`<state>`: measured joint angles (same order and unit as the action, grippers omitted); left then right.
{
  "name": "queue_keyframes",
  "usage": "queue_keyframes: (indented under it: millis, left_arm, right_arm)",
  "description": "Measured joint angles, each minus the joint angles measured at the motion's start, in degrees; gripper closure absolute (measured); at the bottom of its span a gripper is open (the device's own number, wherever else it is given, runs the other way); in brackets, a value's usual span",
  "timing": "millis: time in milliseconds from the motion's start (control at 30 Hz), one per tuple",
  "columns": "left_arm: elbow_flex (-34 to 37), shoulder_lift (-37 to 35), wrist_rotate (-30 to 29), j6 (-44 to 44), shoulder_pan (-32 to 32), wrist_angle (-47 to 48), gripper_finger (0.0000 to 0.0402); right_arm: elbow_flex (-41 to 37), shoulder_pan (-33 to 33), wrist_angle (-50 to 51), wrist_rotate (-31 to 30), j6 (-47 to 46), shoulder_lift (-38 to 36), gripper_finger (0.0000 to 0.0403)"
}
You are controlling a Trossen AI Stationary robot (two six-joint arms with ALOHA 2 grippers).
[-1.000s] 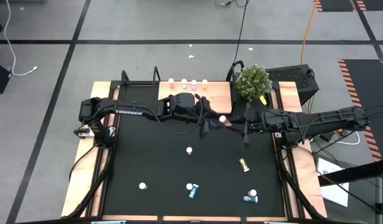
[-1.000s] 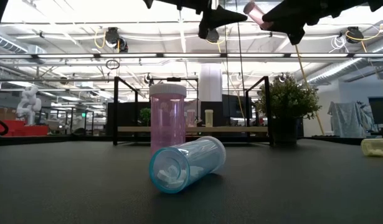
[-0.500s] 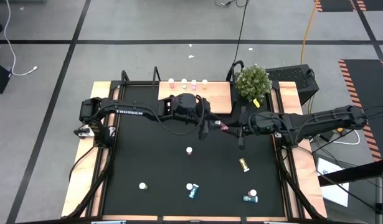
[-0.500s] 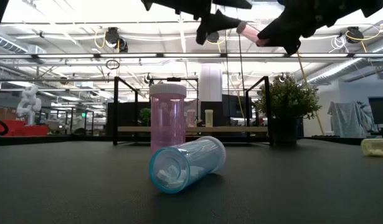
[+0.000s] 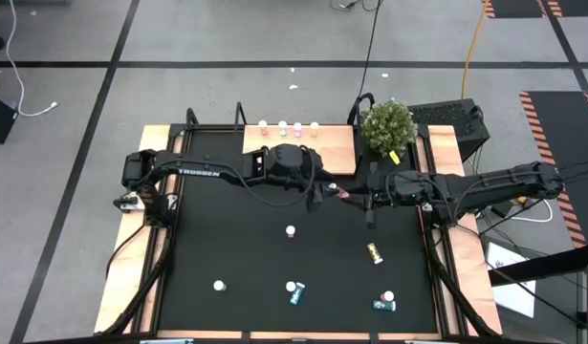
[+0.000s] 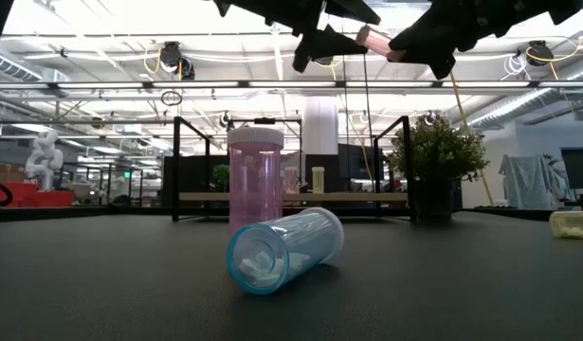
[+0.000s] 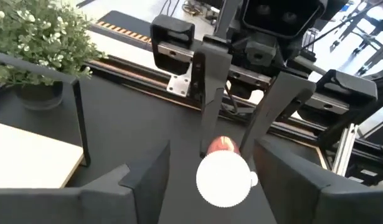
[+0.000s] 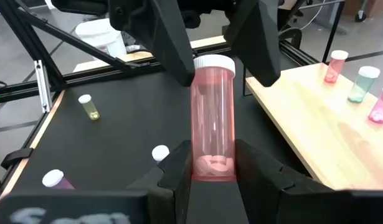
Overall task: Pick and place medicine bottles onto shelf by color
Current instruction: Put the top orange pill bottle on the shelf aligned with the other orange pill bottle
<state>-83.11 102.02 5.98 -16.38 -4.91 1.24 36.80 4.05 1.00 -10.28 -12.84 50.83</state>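
Above the surface, just off the shelf (image 5: 337,151), the right end effector (image 8: 211,163) is clamping a pink bottle (image 8: 212,118), cap pointing between the left end effector's (image 7: 207,163) spread fingers.

"TROSSEN" on the left arm (image 5: 198,173).

In the low view both arms are cut off by the top edge, so only their dark undersides show. The pink bottle (image 7: 223,177) in the left wrist view shows little but its white cap, the body hidden behind it. The bottles on the shelf (image 5: 334,153) are too small in the high view to tell their colours surely.
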Motion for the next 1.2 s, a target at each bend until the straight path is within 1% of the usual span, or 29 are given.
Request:
queue_keyframes:
  millis: [67, 167, 233, 333, 467, 700, 833, 933, 1100, 1200]
  left_arm:
    - [0.0, 0.0, 0.5, -0.5, 0.0, 0.2, 0.0194]
    - [0.0, 0.0, 3.6, -2.2, -0.4, 0.3, 0.0227]
    - [0.0, 0.0, 4.3, -2.8, -0.6, 0.3, 0.0246]
    - [0.0, 0.0, 4.4, -3.2, -0.7, 0.3, 0.0261]
    - [0.0, 0.0, 4.5, -5.2, -0.9, -0.1, 0.0254]
    - [0.0, 0.0, 4.5, -5.7, -1.4, -1.5, 0.0202]
    - [0.0, 0.0, 4.5, -6.0, -1.8, -3.2, 0.0189]
    - [0.0, 0.0, 4.5, -6.4, -1.9, -3.8, 0.0196]
    - [0.0, 0.0, 4.7, -6.2, -1.8, -3.5, 0.0237]
    - [0.0, 0.0, 4.7, -6.3, -1.9, -3.4, 0.0255]
  right_arm:
    - [0.0, 0.0, 0.0, 0.0, 0.0, 0.0, 0.0299]
    - [0.0, 0.0, 0.0, 0.0, -0.2, 0.0, 0.0299]
    - [0.0, 0.0, 0.0, 0.1, -0.2, 0.0, 0.0299]
    - [0.0, 0.0, 0.0, 0.1, -0.2, 0.0, 0.0299]
    - [0.0, 0.0, 0.1, 0.0, -0.2, -0.5, 0.0299]
    - [0.0, 0.0, 0.1, -0.4, 0.2, -2.0, 0.0299]
    - [0.0, 0.0, 0.0, -0.5, 0.2, -2.4, 0.0299]
    - [0.0, 0.0, 0.1, -0.6, 0.3, -2.6, 0.0299]
    - [0.0, -0.5, 0.1, -1.0, 0.5, -3.0, 0.0299]
    - [-0.1, -1.5, -0.1, -0.8, 0.5, -3.3, 0.0299]
